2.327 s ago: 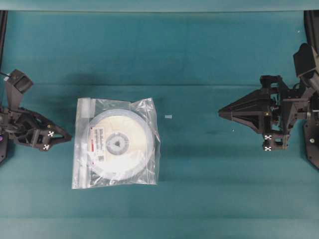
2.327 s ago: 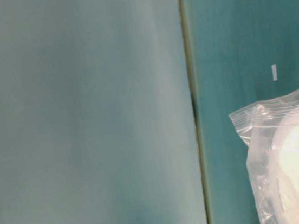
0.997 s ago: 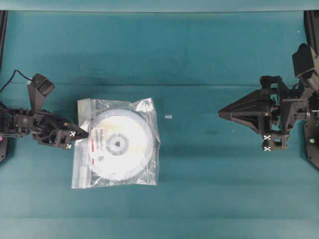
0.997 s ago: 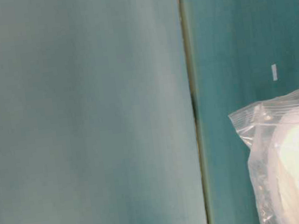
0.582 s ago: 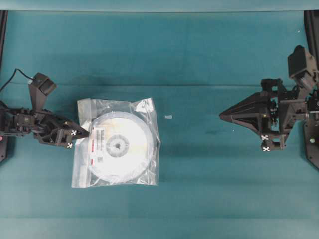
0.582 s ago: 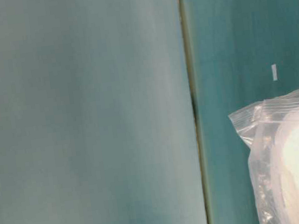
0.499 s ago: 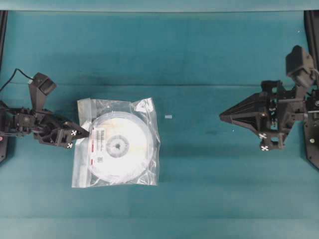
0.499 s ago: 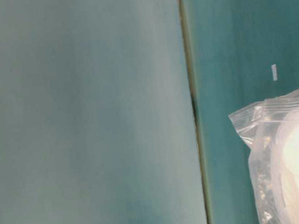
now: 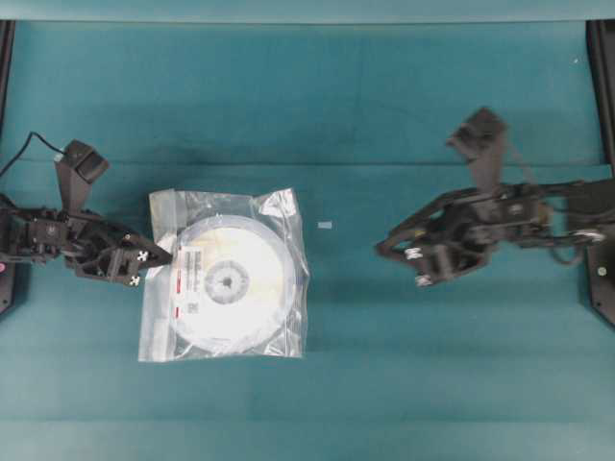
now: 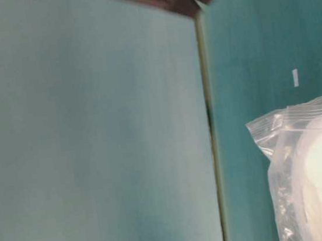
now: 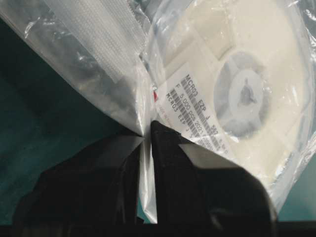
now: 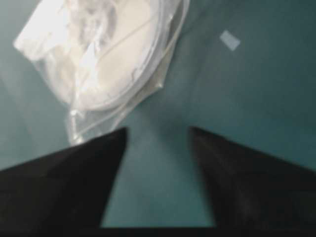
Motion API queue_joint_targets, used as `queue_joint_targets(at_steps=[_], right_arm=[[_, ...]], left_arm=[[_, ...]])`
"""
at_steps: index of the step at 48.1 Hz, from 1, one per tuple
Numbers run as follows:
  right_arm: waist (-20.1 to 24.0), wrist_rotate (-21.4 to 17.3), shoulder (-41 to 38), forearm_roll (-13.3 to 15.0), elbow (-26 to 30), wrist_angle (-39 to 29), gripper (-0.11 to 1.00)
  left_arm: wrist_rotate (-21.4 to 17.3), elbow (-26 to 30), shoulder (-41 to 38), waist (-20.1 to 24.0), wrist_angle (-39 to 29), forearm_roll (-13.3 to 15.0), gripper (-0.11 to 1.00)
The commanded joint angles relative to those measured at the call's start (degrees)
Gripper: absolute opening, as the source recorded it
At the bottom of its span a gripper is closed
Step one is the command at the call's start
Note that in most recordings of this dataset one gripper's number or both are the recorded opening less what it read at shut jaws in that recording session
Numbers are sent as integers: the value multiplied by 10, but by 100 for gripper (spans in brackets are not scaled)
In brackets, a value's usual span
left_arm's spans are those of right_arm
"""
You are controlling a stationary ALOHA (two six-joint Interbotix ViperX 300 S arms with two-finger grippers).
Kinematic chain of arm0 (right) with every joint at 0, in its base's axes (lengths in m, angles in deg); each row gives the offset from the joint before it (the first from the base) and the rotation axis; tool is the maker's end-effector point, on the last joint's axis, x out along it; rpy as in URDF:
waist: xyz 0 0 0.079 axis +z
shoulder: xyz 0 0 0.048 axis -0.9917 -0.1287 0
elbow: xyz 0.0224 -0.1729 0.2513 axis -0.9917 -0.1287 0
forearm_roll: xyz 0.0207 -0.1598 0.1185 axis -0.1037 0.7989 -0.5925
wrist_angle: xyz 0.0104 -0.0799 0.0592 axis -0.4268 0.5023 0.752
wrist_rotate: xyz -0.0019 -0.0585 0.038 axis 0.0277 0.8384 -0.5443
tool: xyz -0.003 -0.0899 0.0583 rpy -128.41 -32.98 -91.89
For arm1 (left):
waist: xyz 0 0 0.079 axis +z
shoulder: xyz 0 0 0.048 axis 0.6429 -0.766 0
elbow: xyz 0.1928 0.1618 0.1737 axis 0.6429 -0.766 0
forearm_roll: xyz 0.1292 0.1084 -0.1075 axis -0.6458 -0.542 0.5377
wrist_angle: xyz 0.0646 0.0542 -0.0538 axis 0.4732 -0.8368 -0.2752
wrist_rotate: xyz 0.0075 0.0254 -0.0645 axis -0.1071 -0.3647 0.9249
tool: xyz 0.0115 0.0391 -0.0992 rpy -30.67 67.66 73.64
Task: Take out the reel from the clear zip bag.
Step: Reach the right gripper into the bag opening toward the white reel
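The reel (image 9: 229, 279) lies inside the clear zip bag (image 9: 288, 331), centre-left of the overhead view. The left gripper (image 11: 146, 140) pinches the bag's zip edge; the right gripper (image 12: 157, 143) gapes wide, well apart (mid-right). Risk: thin film slipping free under pull.

Teal table (image 9: 384, 115) all round. The clear zip bag (image 9: 284, 209) glints transparent with a whitish zip strip, the reel (image 9: 245, 252) inside cream-white, grey hub, white label with black print and red marks. Black fingers (image 11: 173, 163); a small pale scrap (image 9: 325, 226).
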Motion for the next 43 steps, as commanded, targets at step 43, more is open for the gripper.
queue_joint_targets(at_steps=[43], right_arm=[[30, -25, -241, -1, 177, -1, 81]], left_arm=[[-2, 4, 5, 2, -4, -2, 10]])
